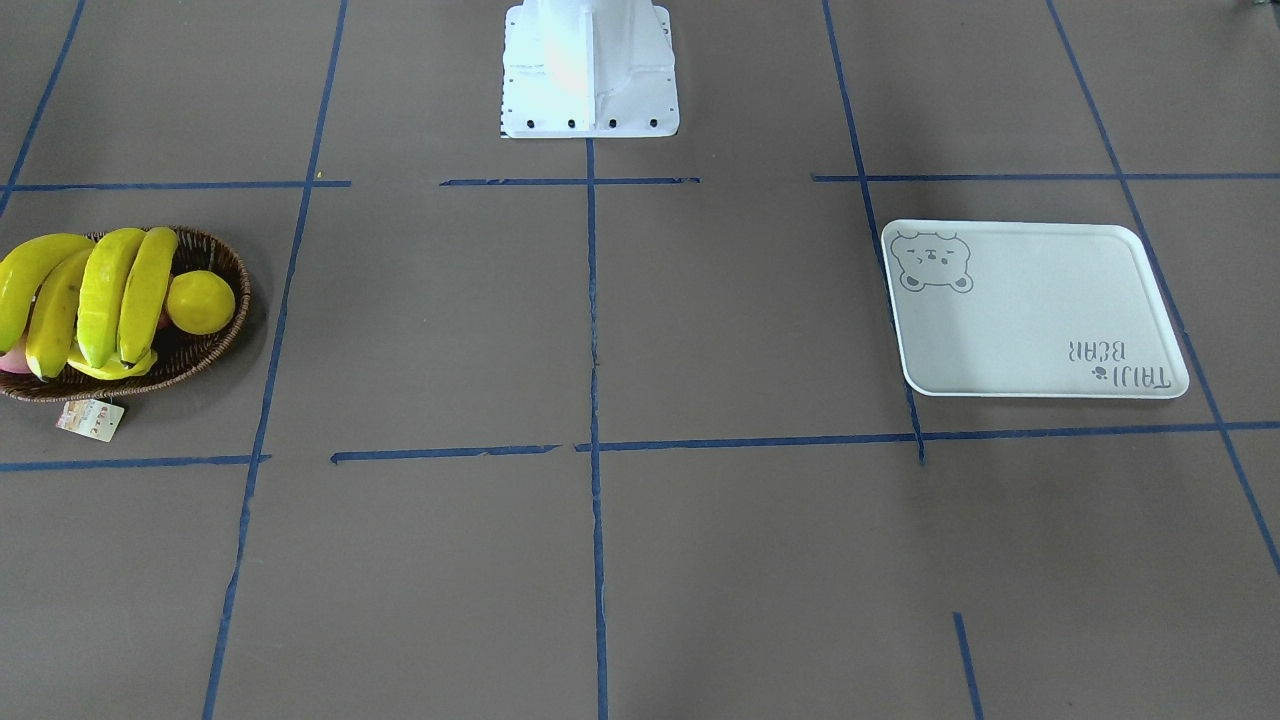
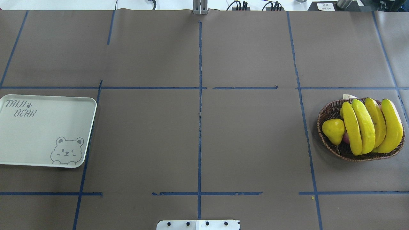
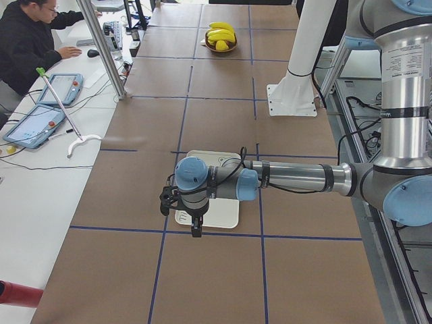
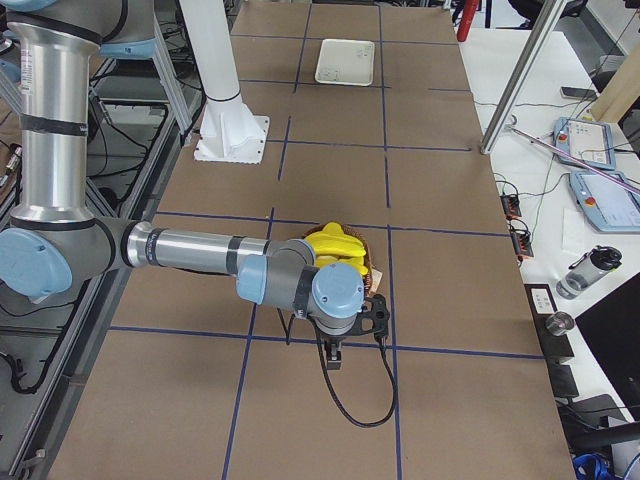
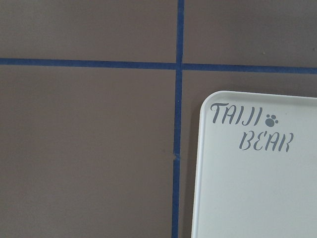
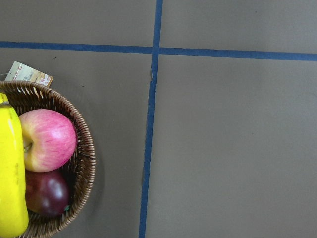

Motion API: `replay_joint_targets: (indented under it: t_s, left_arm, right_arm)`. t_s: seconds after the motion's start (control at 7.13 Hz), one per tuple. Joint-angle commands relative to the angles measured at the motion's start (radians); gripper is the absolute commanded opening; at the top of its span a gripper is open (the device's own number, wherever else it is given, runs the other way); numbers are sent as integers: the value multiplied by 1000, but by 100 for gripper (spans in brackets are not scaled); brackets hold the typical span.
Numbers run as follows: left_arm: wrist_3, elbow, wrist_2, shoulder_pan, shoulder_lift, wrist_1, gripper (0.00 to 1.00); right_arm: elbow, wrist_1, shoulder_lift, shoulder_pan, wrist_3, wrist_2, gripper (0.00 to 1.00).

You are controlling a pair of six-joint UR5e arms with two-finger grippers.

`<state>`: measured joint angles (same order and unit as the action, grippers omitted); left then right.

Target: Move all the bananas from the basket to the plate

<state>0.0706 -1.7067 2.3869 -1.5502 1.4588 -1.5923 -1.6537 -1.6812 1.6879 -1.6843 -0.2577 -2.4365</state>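
Five bananas (image 2: 366, 127) lie in one basket (image 2: 330, 111) just beside the right pincer (image 4: 333, 357), one plate (image 2: 48, 134) just beside the left pincer (image 3: 196, 229) (whether either is spread I cannot tell).

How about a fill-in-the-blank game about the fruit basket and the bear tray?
The wicker basket holds ____ bananas.
The tray has a bear's face and the words TAIJI ____.
The pink-and-yellow fruit in the basket is an ____.
Missing words: five; BEAR; apple.

Brown table (image 2: 249, 134), blue tape lines (image 2: 200, 127), wicker basket (image 2: 328, 111), off-white plate (image 2: 48, 134)
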Motion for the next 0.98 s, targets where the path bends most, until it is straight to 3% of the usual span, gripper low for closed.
replay_joint_targets:
  t_s: [0.0, 0.84]
  left_arm:
    - [0, 1, 0, -1, 0, 0, 100]
    - [3, 2, 0, -1, 0, 0, 100]
  right_arm:
    - [0, 0, -2, 0, 2, -3, 100]
    - [-14, 2, -5, 0, 0, -3, 100]
